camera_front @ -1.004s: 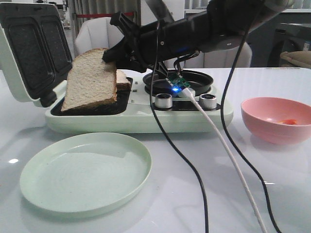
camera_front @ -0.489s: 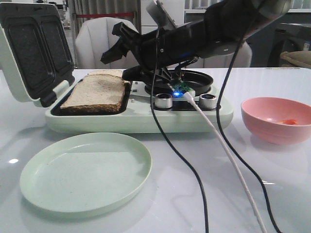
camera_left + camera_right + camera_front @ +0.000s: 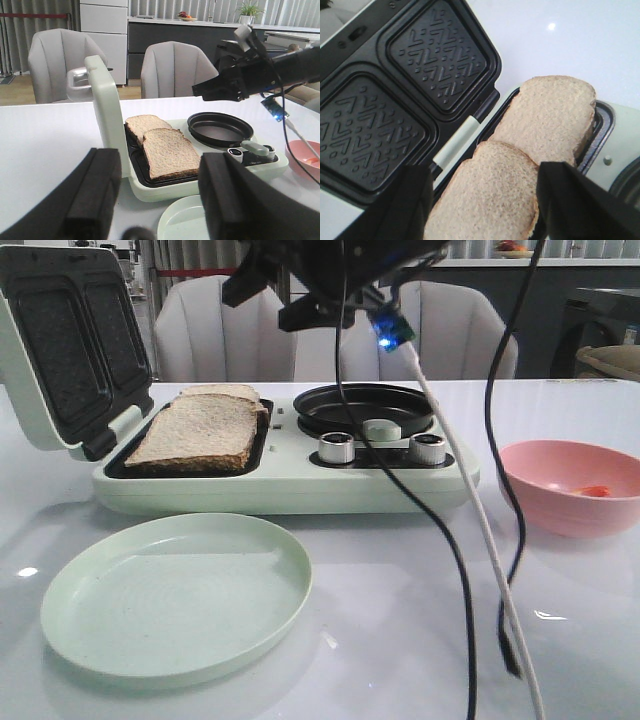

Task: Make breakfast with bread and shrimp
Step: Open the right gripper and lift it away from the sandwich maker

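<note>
Two bread slices lie flat in the open sandwich maker's tray [image 3: 262, 445], the near slice [image 3: 200, 430] overlapping the far slice [image 3: 222, 393]. The right wrist view looks down on both, near slice [image 3: 490, 195] and far slice [image 3: 550, 115]. My right gripper [image 3: 270, 295] hangs open well above the tray, holding nothing. A small orange shrimp [image 3: 595, 491] lies in the pink bowl [image 3: 570, 510]. My left gripper [image 3: 160, 200] is open and empty, off to the left of the maker; it is out of the front view.
The maker's lid [image 3: 60, 340] stands open at the left. A black pan [image 3: 365, 405] and two knobs [image 3: 337, 448] sit on its right half. A pale green plate [image 3: 175, 595] lies in front. Cables [image 3: 470, 530] hang across the middle.
The near slice, held tilted a second ago, dropped flat onto the tray. My right gripper let go of it and rose up and away from the maker.
</note>
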Motion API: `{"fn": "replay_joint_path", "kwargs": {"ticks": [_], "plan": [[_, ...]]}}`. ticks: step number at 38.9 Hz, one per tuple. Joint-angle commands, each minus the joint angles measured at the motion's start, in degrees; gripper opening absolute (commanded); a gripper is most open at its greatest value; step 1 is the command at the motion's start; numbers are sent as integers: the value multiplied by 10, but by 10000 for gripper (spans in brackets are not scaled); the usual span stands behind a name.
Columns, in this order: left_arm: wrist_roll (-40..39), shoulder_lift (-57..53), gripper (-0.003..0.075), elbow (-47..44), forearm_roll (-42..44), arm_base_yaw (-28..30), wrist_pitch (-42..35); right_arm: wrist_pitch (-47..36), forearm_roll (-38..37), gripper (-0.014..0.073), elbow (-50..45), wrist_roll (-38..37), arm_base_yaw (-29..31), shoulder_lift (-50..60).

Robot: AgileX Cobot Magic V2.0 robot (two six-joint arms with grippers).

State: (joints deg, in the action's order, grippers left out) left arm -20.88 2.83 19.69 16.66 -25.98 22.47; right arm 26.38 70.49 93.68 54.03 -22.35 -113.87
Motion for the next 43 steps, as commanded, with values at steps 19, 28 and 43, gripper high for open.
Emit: {"fn": "replay_joint_path", "kwargs": {"ticks": [19, 28, 43], "plan": [[-7, 5, 416, 13, 4, 1, -46, 175, -564, 540, -12, -429, 76, 249], [-7, 5, 416, 13, 4, 1, -46, 175, -679, 539, -157, -470, 102, 383], [-7, 5, 416, 13, 4, 1, -46, -69, -627, 539, -474, -470, 101, 684]]}}
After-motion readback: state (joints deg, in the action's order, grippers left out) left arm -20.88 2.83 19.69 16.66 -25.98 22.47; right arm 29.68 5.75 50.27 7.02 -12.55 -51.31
